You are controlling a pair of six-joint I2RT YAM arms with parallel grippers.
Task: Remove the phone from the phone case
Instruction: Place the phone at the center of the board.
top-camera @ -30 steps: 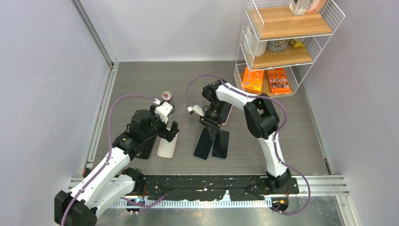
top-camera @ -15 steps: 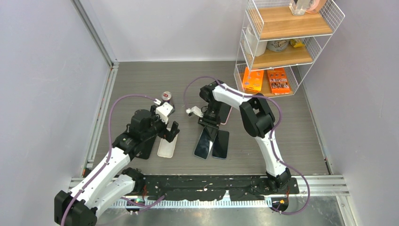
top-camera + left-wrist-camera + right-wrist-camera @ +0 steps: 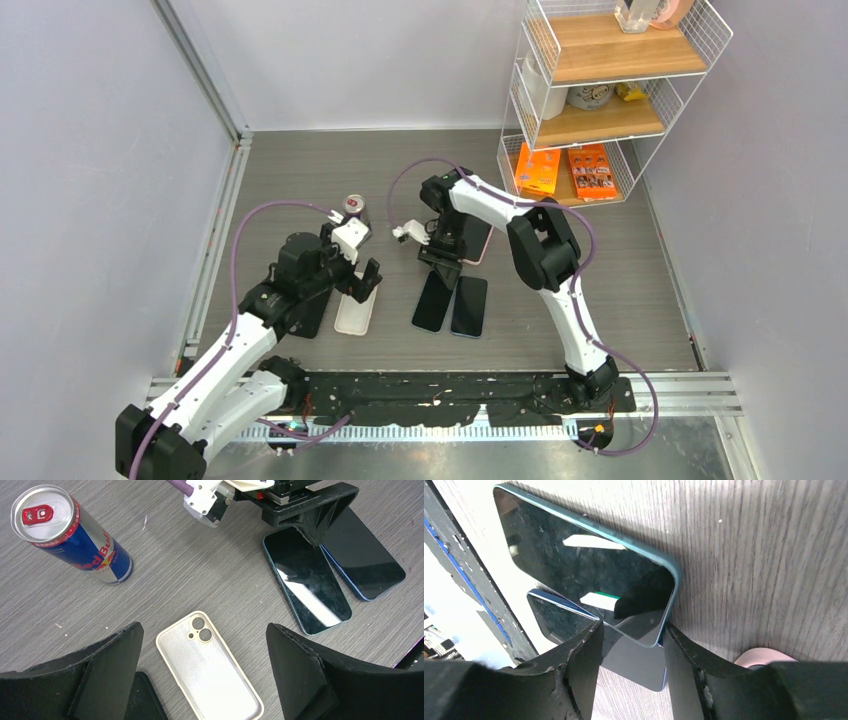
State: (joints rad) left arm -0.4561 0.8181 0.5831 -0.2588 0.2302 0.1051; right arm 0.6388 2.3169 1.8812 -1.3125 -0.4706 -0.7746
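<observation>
The left gripper [image 3: 202, 630] hangs wide open over the empty cream case [image 3: 210, 675]. The right gripper [image 3: 631, 640] straddles the bare teal phone [image 3: 584, 565], probably setting it down; I cannot tell whether it grips.

table [image 3: 300, 170]: grey woodgrain | on it: can [image 3: 70, 535] (upright), case [image 3: 208, 667], teal phone [image 3: 306, 580], blue phone [image 3: 362, 550]

The phone case [image 3: 209, 672] lies flat on the table [image 3: 200, 565], between the fingers of my left gripper [image 3: 202, 630]. A can [image 3: 70, 535] stands behind it. Right of the case, the left phone [image 3: 306, 582] and the right phone [image 3: 365, 555] lie side by side, touching. My right gripper [image 3: 631, 630] sits at their far end. A shelf rack [image 3: 600, 55] stands far back on the right.
</observation>
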